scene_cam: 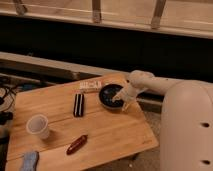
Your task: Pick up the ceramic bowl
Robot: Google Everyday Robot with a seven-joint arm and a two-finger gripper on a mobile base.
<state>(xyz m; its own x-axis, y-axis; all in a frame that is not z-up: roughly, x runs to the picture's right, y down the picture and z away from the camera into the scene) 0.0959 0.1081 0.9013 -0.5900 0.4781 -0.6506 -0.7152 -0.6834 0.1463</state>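
From where I stand, the wooden worktop sits low in front of a dark wall, and the ceramic bowl rests on it near the far right corner, dark and glossy with pale specks inside. The robot's white arm reaches in from the right, over the worktop's right edge, and its pincer is down at the bowl's right-hand rim, right against it or overlapping it. The pincer is partly open, not shut on the rim, though whether it is closing I cannot tell; the tips blur into the bowl's dark edge.

Around the bowl there is some clutter. Just behind and to its left lies a small flat pale packet, close to the rim but apparently apart from it. Further left, lying flat with its long side running toward me, is a black rectangular object, near the bowl yet with bare wood between them. Well away, toward the front left, a white cup stands upright. In front of the middle of the worktop lies a reddish-brown oblong thing, set at a slant. At the front left corner there is a blue cloth-like item.

On the bowl's right side, where the arm comes in, only bare wood and the worktop's edge show.
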